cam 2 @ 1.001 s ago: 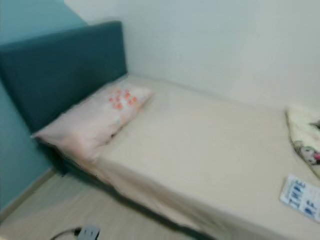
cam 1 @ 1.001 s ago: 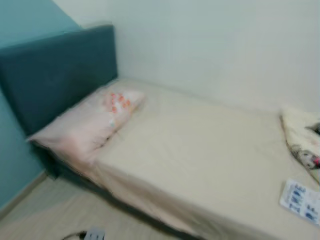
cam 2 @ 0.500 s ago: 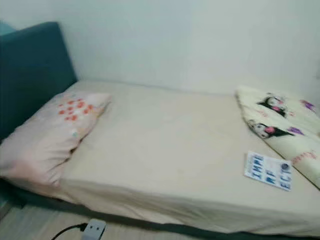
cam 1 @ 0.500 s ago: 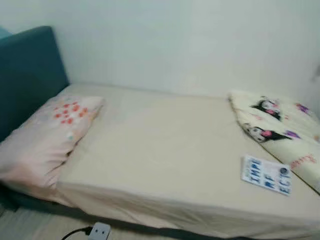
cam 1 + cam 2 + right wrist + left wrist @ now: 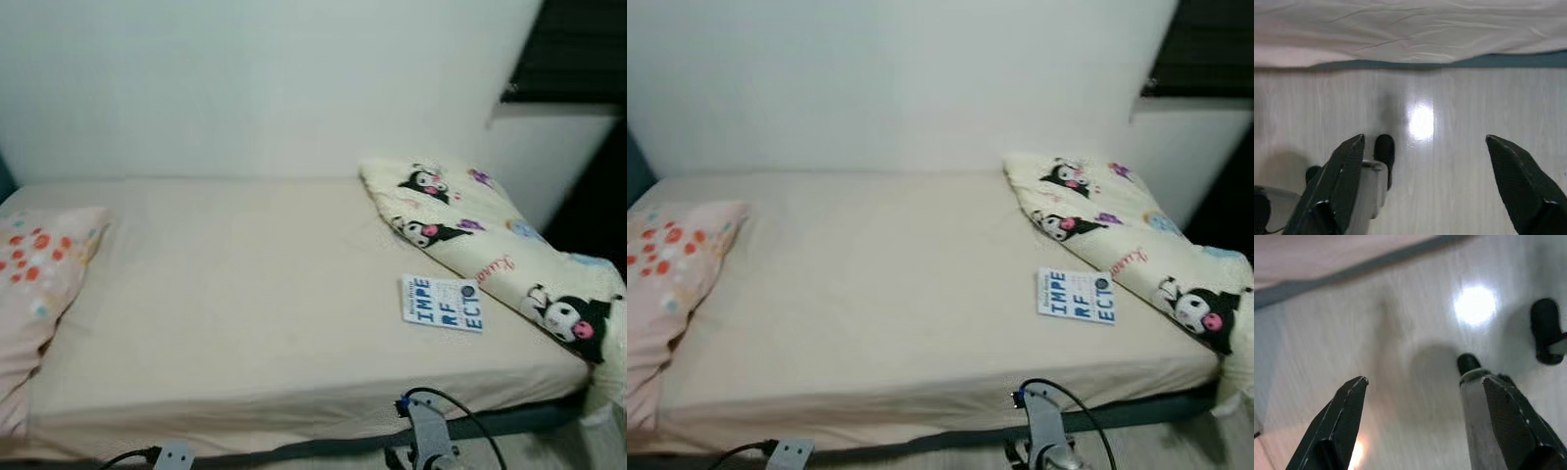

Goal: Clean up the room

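Observation:
A white book (image 5: 443, 303) with blue letters lies flat on the cream bed sheet (image 5: 245, 294), close to the bed's front edge. Beside it on the right a cream blanket (image 5: 490, 245) printed with cartoon figures lies crumpled along the bed's end. A pink pillow (image 5: 29, 284) with orange dots rests at the left. My left gripper (image 5: 1423, 381) hangs open over the pale wooden floor, holding nothing. My right gripper (image 5: 1425, 139) is open too, low over the floor in front of the bed's edge. A silver piece of my arm (image 5: 428, 439) with a black cable shows at the bottom.
A white piece of my left arm with a black cord shows below the bed's front edge. A white wall runs behind the bed. A dark window (image 5: 578, 49) is at the upper right. My own legs and feet (image 5: 1546, 330) stand on the floor.
The camera has swung to the right: the teal headboard has left the picture, the pillow slid to the left edge, and the blanket and book came into fuller view.

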